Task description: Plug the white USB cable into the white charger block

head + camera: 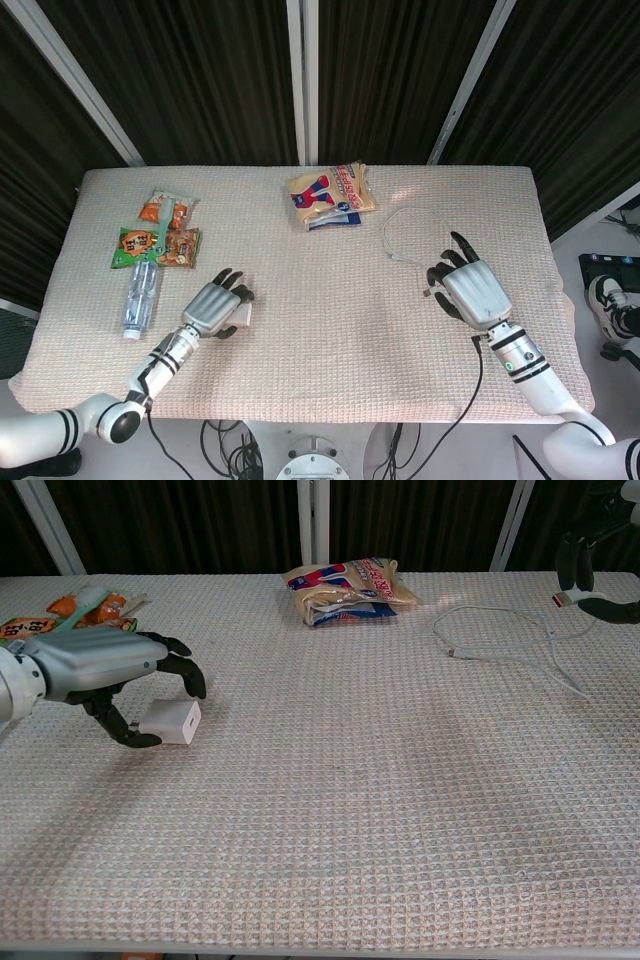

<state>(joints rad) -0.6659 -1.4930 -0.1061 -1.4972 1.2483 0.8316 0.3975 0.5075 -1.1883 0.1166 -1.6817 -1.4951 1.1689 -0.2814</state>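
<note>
Worktop (330, 330), covered by a woven mat, is carrying every item. Left hand (95, 670) is arching over the charger (171, 722), fingers curled around it; whether they are actually gripping it cannot be told, and in the head view the hand is hiding most of the block. Right hand (468, 290), partly cut off at the chest view's edge, is pinching the cable (500, 635) by its red-tipped plug; the loop is lying near the snack bag (332, 196).
</note>
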